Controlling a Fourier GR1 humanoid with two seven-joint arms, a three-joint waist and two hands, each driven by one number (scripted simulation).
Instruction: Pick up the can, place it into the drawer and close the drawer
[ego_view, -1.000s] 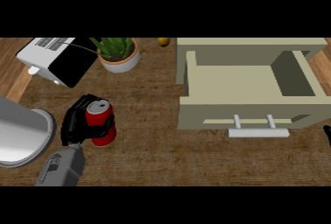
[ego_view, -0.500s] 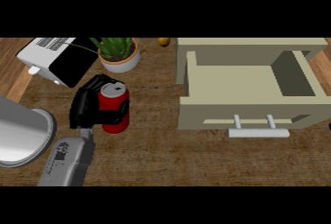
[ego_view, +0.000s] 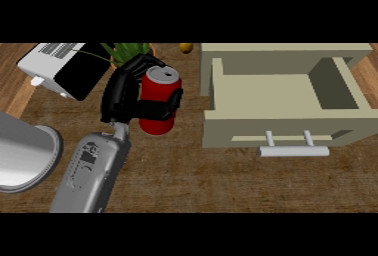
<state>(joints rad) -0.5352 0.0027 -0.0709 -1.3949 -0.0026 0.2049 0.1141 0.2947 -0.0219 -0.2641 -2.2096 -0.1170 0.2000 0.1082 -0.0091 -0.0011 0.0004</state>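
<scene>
The can (ego_view: 159, 100), its long axis tilting near to far, is resting in my left hand (ego_view: 124, 96), which is grasping it left of the open drawer (ego_view: 275, 94).

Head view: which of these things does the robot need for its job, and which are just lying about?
Needed: red can, held by the left robot hand; open drawer; its handle.
Lying about: toaster; potted plant; grey round vessel at left; small yellow object.
</scene>
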